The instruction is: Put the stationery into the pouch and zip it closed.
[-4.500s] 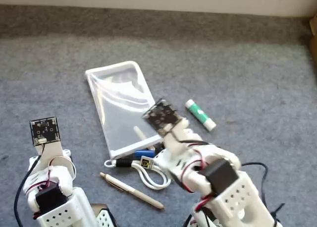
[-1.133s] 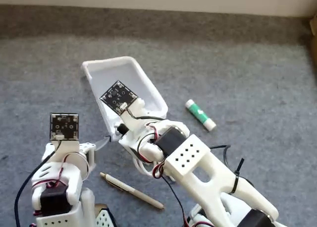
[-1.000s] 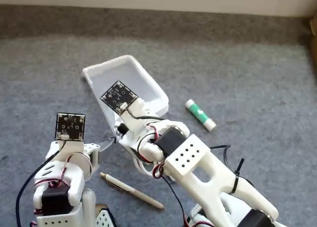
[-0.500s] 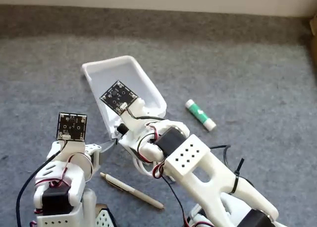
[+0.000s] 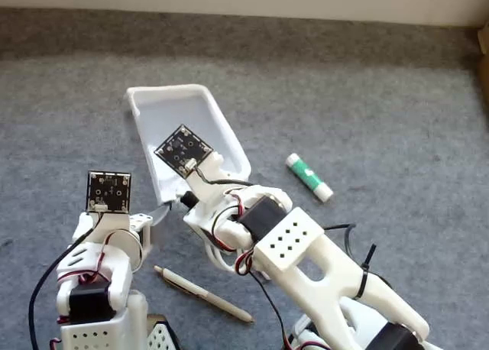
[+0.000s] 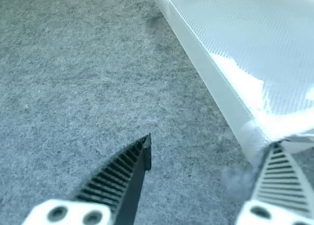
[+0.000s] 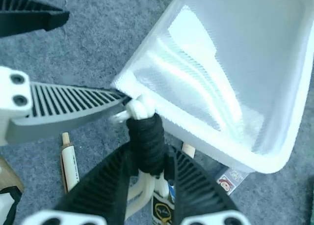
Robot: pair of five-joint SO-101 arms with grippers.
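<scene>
Grip is looking solid on the right: the right tool is clamping a black cylindrical pull with a white cord at the corner of the translucent white plastic pouch, which is sitting tilted mid-desk with its mouth gaping. The left tool is hanging wide open at that same corner, one finger right up against the pouch edge. A slim beige pen is lying on the grey carpeted desk between the arms, and a green-and-white glue stick is lying apart from the pouch on the right arm's side.
</scene>
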